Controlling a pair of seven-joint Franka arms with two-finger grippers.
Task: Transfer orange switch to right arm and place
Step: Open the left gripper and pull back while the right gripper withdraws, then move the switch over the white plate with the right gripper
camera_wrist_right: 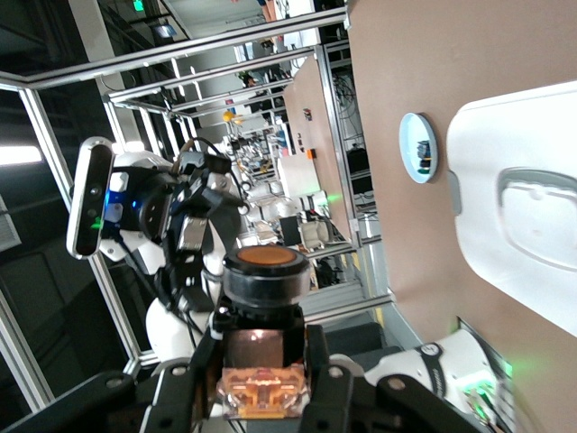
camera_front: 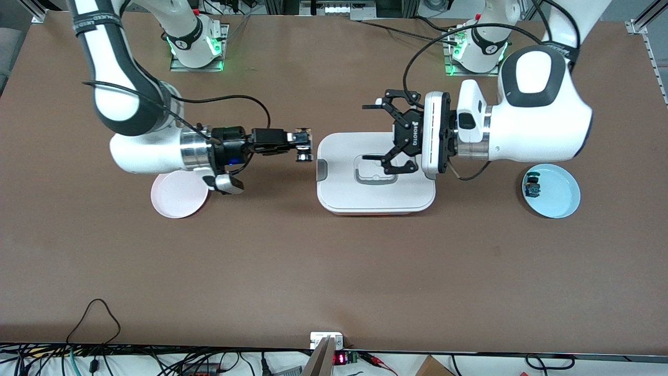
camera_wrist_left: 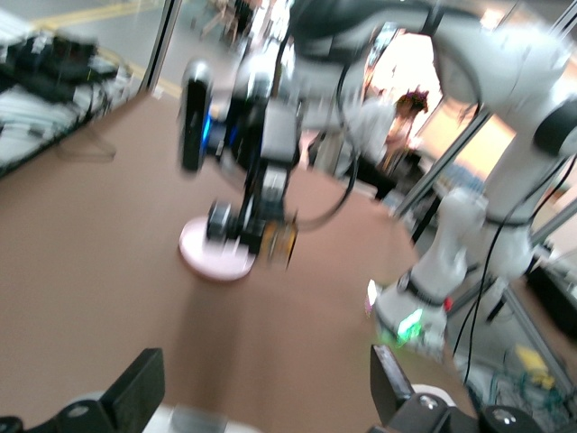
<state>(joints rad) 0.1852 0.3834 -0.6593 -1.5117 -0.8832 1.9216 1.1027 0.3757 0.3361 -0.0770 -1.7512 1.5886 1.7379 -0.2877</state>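
In the front view, left of centre, the right pincer (camera_front: 303, 145) is clenched on the orange switch (camera_front: 303, 152), held in the air over bare tabletop (camera_front: 334, 271) between the pink plate (camera_front: 177, 196) at middle left and the white lidded box (camera_front: 376, 193) at the centre. The right arm (camera_front: 141, 151) reaches in level from the upper left of the frame. At centre right the left pincer (camera_front: 373, 132) hangs released, its black fingers spread wide and holding nothing, over the box's lid. At the right edge a light blue plate (camera_front: 566, 196) lies on the tabletop with a small blue and teal component (camera_front: 532, 186) in it. In the left wrist view, the left pincer's own fingertips (camera_wrist_left: 135, 388) stand far apart along the bottom of the frame; in the middle, blurred, the right pincer (camera_wrist_left: 266, 239) shows above the pink plate (camera_wrist_left: 216, 262), gripping something small that cannot be made out clearly. In the right wrist view, at lower centre, the orange switch (camera_wrist_right: 263, 298) sits clamped between the right pincer's fingers (camera_wrist_right: 317, 361), orange round tip upward in the frame and brownish end below; the left pincer (camera_wrist_right: 194, 225) shows at middle left, the white box (camera_wrist_right: 514, 207) at the right, the blue plate (camera_wrist_right: 416, 149) to the left of it.
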